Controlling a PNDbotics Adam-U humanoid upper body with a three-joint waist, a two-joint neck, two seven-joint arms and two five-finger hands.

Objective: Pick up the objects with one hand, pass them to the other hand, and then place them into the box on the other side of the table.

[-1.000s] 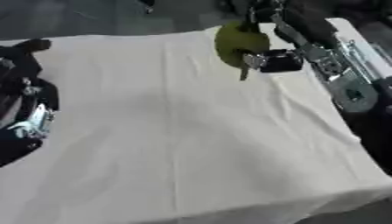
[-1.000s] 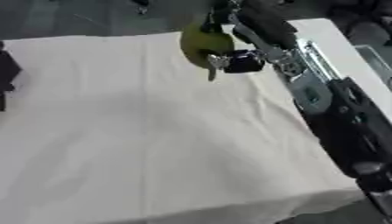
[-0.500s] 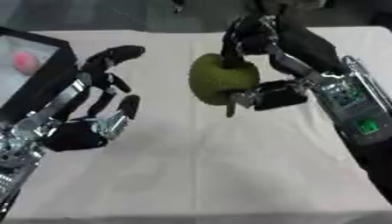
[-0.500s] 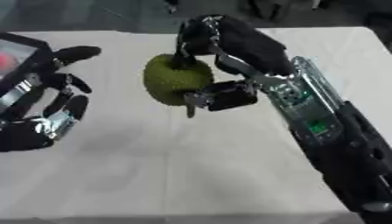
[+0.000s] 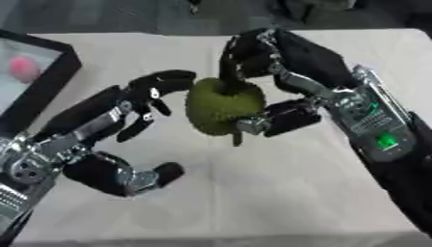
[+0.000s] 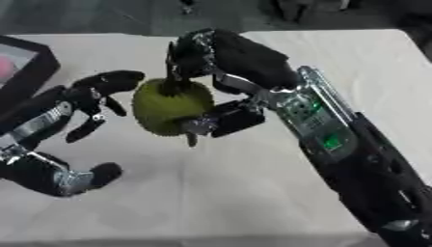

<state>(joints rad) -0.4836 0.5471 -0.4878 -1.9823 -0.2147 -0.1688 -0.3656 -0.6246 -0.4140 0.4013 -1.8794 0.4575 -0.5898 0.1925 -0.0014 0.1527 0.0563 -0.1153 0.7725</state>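
A bumpy green fruit-like object [image 5: 221,106] hangs above the middle of the cloth-covered table [image 5: 278,193]. My right hand [image 5: 278,77] is shut on it, fingers over its top and thumb under its right side. My left hand [image 5: 127,120] is open just left of the fruit, fingertips touching or nearly touching its left side, thumb well above the cloth. A black-walled box [image 5: 42,87] sits at the left edge with a pink round thing [image 5: 23,70] inside.
The pale cloth covers the table from front edge to back. My right forearm [image 5: 380,140], with a green light on it, crosses the right half. Dark floor and dark shapes lie beyond the far edge.
My right hand has carried the green fruit closer to my left hand. The left hand has moved down slightly and reached toward it, fingers now at its side. The camera view has also shifted.
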